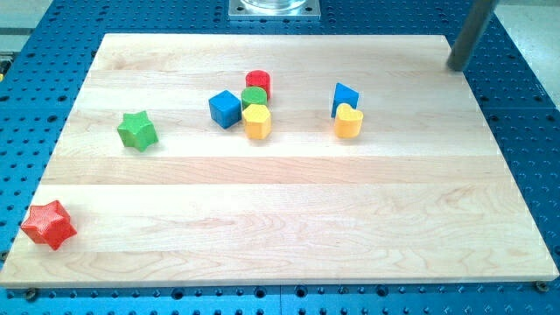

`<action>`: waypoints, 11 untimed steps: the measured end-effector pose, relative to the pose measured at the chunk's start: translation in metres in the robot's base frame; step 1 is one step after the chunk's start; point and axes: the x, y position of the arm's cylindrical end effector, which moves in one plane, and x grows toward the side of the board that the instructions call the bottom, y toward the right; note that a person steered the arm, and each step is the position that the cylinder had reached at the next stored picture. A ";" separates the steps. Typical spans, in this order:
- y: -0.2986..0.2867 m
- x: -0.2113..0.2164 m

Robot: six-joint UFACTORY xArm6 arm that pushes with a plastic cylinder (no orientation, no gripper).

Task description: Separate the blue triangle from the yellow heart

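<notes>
The blue triangle (345,95) sits right of the board's middle, touching the yellow heart (348,121) just below it. My tip (457,66) is at the view's upper right, by the board's top right corner, well to the right of and above both blocks. It touches no block.
A cluster lies left of the pair: a blue cube (225,108), a red cylinder (257,83), a green cylinder (255,97) and a yellow block (257,122). A green star (137,130) lies further left. A red star (48,224) is at the bottom left corner. A metal mount (274,8) stands at the top edge.
</notes>
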 end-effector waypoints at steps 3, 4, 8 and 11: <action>-0.145 0.091; -0.151 0.092; -0.162 0.008; -0.201 -0.029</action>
